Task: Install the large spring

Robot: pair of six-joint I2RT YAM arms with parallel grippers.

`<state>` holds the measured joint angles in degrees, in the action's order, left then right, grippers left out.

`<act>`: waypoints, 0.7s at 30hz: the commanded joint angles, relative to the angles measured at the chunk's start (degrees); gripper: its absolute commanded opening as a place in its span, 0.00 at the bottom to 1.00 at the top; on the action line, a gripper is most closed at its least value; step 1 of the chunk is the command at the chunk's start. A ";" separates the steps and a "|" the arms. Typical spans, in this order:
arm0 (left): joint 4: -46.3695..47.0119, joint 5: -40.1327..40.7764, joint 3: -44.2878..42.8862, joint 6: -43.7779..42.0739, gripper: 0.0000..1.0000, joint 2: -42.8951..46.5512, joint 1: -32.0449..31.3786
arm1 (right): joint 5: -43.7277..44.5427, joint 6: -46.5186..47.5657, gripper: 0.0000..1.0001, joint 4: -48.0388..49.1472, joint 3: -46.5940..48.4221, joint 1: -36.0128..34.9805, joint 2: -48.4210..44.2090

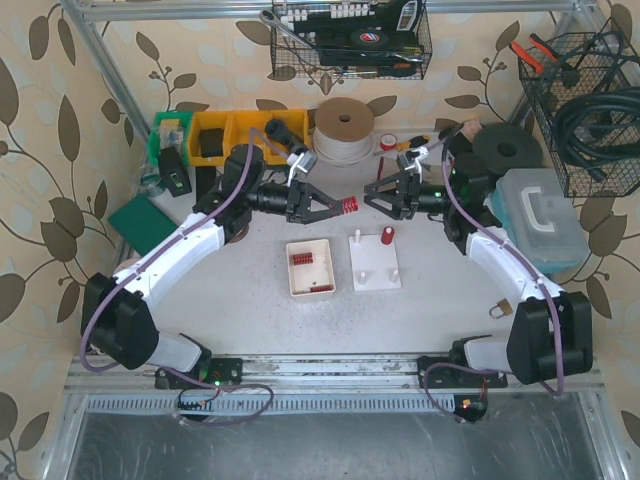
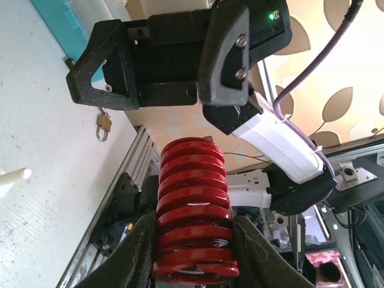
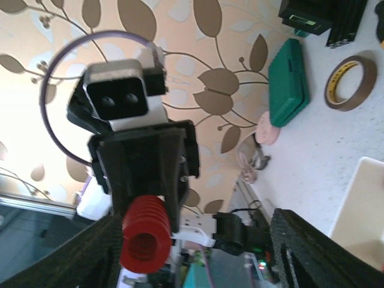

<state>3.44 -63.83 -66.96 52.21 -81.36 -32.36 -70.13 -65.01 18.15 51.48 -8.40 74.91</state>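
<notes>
High over the table (image 1: 440, 310), two robot arms meet nose to nose. The left gripper (image 1: 335, 207) is clamped on a red spring (image 1: 351, 206), pinching it near one end so the coil pokes out sideways towards the right gripper (image 1: 374, 193). The right gripper's jaws are spread wide, released, with the spring's free end close in front of them and not pinched. Below lies a white plate (image 1: 372, 272) with upright pegs (image 1: 355, 240), one capped by a small red piece (image 1: 386, 235).
</notes>
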 commanded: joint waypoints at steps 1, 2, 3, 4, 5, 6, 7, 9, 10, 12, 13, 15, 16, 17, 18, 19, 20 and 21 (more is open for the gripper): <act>6.74 -3.22 1.00 1.05 0.00 0.21 -0.72 | -0.59 -13.75 0.71 20.64 -3.02 -1.10 0.96; 7.06 -3.23 0.99 1.13 0.00 0.05 -0.91 | -0.15 -15.46 0.72 23.37 -3.21 -1.87 1.21; 7.14 -3.15 0.96 1.19 0.00 -0.08 -1.03 | -0.10 -16.55 0.73 24.79 -2.93 -3.03 1.50; 7.26 -3.21 0.83 1.16 0.00 -0.23 -1.12 | -0.03 -16.82 0.73 25.29 -2.54 -4.20 1.64; 7.28 -3.22 0.66 1.15 0.00 -0.35 -1.24 | 0.01 -16.45 0.73 24.85 -2.07 -5.48 1.65; 7.28 -3.23 0.49 1.14 0.00 -0.44 -1.24 | 0.10 -15.50 0.73 23.74 -1.42 -6.49 1.53; 7.28 -3.23 0.37 1.14 0.00 -0.46 -1.24 | 0.20 -14.35 0.73 21.17 -0.65 -7.55 1.29; 7.24 -3.18 -0.06 1.10 0.00 -0.53 -1.26 | 0.27 -10.93 0.73 16.29 0.52 -8.38 0.60; 7.20 -3.06 -0.16 1.06 0.00 -0.55 -1.27 | 0.26 -9.64 0.72 14.42 0.95 -8.58 0.21; 7.20 -2.99 -0.34 1.06 0.00 -0.64 -1.23 | 0.05 -7.89 0.70 11.77 1.51 -8.65 -0.47; 7.19 -2.97 -0.36 1.06 0.00 -0.64 -1.27 | -0.02 -7.11 0.69 10.57 1.63 -8.65 -0.65; 7.19 -2.92 -0.39 1.01 0.00 -0.64 -1.30 | -0.14 -5.86 0.65 8.83 1.77 -8.70 -0.99; 7.07 -2.83 -0.47 0.93 0.00 -0.64 -1.29 | -0.17 -5.63 0.63 8.53 1.70 -8.65 -1.14; 6.84 -2.83 -0.58 0.70 0.00 -0.64 -1.26 | -0.18 -5.57 0.61 8.44 1.52 -8.65 -1.17; 6.42 -2.83 -0.69 0.54 0.00 -0.64 -1.22 | -0.25 -5.53 0.58 8.47 1.44 -8.65 -1.32; 6.21 -2.79 -0.83 0.32 0.00 -0.64 -1.27 | -0.35 -5.41 0.55 8.43 1.30 -8.65 -1.33; 6.03 -2.69 -0.89 0.21 0.00 -0.64 -1.28 | -0.47 -5.32 0.54 8.33 1.26 -8.65 -1.41; 5.97 -2.63 -0.96 0.19 0.00 -0.64 -1.27 | -0.59 -5.10 0.52 8.12 1.16 -8.65 -1.43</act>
<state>7.14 -64.97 -65.67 52.97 -82.39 -33.12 -69.89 -72.42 27.55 51.40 -16.97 74.65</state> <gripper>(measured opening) 0.309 0.543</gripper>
